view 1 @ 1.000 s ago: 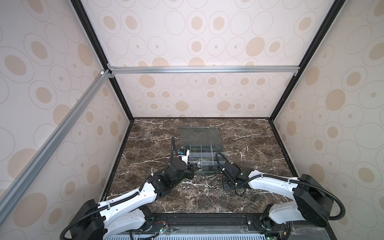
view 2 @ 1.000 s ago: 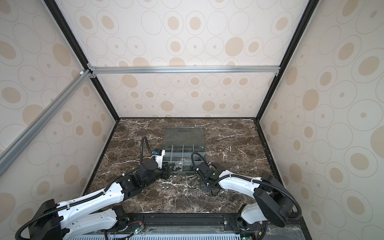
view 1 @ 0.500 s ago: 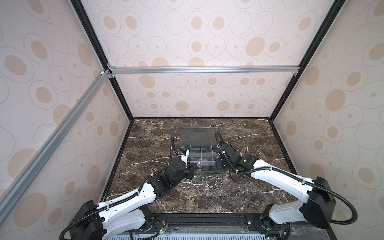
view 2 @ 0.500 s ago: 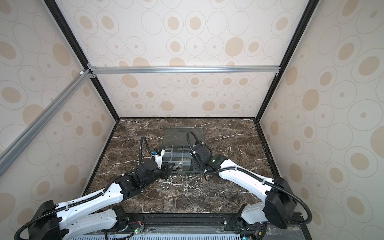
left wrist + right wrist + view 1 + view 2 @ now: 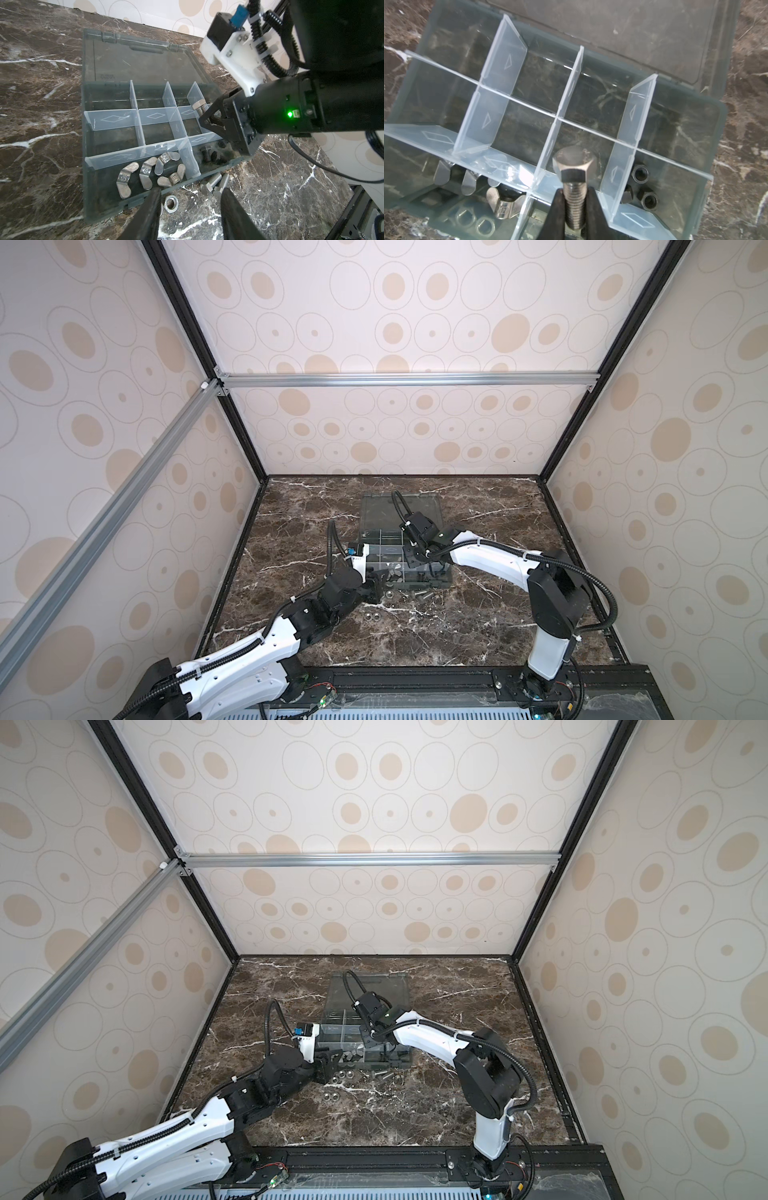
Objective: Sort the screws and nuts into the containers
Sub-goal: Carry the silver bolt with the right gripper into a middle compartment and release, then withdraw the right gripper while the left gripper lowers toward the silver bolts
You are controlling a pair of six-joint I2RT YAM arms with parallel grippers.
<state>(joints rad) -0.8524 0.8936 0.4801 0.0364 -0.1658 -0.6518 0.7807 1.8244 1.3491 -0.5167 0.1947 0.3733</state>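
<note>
The right gripper [image 5: 574, 192] is clamped on a bolt [image 5: 574, 164] by its thread, head outward, above the box [image 5: 84, 145]. Which cell lies under it is unclear. Its arm reaches in from the box's right, wrist tipped down. The left gripper [image 5: 190, 190], jaws apart and empty, hovers at the box's near wall over a ring [image 5: 171, 203], arm stretched low. Wing nuts [image 5: 158, 170] lie in the near row and two loose bolts [image 5: 216, 184] just outside it. One finger half hides a second ring.

A dark brown marble tabletop [image 5: 498, 614] carries an open grey organizer box [image 5: 84, 124], two silver bolts [image 5: 216, 182] and a ring-shaped nut [image 5: 170, 204] just beside its front wall, and two more nuts [image 5: 368, 616] nearby.
</note>
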